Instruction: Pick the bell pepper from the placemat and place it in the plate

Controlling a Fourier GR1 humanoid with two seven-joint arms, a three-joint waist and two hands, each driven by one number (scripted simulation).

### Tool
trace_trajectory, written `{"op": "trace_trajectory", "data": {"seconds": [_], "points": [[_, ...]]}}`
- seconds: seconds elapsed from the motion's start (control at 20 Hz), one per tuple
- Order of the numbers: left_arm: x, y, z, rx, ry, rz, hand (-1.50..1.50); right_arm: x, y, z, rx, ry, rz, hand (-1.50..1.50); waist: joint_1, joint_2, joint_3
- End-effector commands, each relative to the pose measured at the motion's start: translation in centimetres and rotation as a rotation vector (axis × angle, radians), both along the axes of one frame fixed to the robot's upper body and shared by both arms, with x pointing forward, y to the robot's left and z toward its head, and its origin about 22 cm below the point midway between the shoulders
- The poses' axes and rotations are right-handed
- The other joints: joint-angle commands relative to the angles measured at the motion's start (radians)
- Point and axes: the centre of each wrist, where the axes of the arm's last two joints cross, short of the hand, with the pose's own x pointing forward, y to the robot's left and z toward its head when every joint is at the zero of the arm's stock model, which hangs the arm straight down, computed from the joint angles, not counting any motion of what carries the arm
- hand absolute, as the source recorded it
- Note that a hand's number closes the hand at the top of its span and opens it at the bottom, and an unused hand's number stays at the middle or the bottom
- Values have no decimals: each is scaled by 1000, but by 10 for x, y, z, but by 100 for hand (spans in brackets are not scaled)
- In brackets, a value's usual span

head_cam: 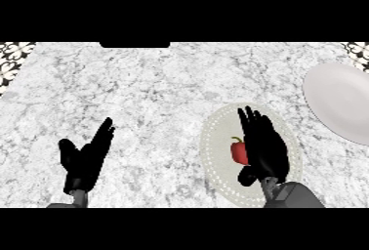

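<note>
Bell pepper (238, 151) on placemat (216, 146), touching open right robot hand (264, 144).

A kitchen is showing here. A grey-and-white marbled stone counter (144, 97) is filling nearly the whole view, the sort of worktop a home kitchen has. Tableware is lying on it: a pale round placemat (216, 146) with a dotted border is sitting toward four o'clock, and a plain white plate (338, 102) is resting at about two o'clock. Black-and-white patterned tiling (13, 61) is peeking in at the ten and two o'clock corners.
</note>
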Motion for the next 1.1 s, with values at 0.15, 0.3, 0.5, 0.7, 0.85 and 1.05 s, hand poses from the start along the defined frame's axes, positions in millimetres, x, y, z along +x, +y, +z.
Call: {"op": "trace_trajectory", "data": {"seconds": [0.15,0.3,0.5,0.7,0.85,1.05], "points": [[6,-10,7,-15,65,14,0,12,-1,-26,-28,56,15,-150,-1,5,-5],[4,8,-7,-15,58,-8,0,1,4,-21,-103,87,92,150,-3,4,-5],[-3,-2,-11,-16,62,-1,0,4,8,-35,-139,51,103,150,-2,4,-5],[8,-16,-10,0,68,3,0,3,-3,-35,-166,16,120,150,-5,5,-5],[-5,-6,-7,-10,54,0,0,15,-11,-17,-150,-130,130,150,-3,4,-5],[-7,10,-5,-3,59,-5,0,15,19,-18,74,-224,-27,150,3,6,-5]]}}
